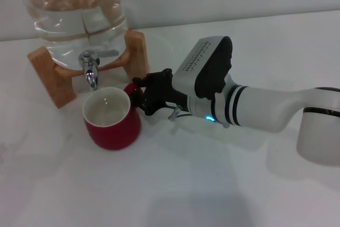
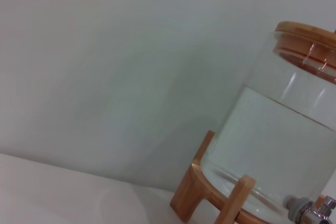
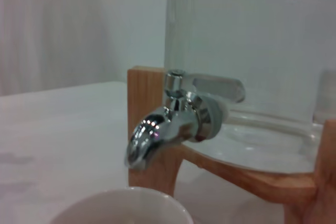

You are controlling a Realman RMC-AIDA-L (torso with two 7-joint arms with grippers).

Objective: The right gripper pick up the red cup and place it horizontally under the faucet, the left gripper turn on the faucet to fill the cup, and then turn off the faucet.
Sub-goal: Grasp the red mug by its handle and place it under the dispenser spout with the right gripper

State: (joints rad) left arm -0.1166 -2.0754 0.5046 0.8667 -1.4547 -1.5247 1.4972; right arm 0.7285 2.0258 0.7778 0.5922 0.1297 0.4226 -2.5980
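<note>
Red cup point(image 1: 111, 120) in right gripper point(image 1: 137, 93) jaws

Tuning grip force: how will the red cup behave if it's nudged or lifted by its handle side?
The red cup looks glazed ceramic, so probably rigid, slick and chippable. It is squat and held by its handle, so it would likely pivot in the jaws if nudged. It appears empty, so fairly light for now. The right gripper is at its handle side; a lift there may tilt it.
</note>
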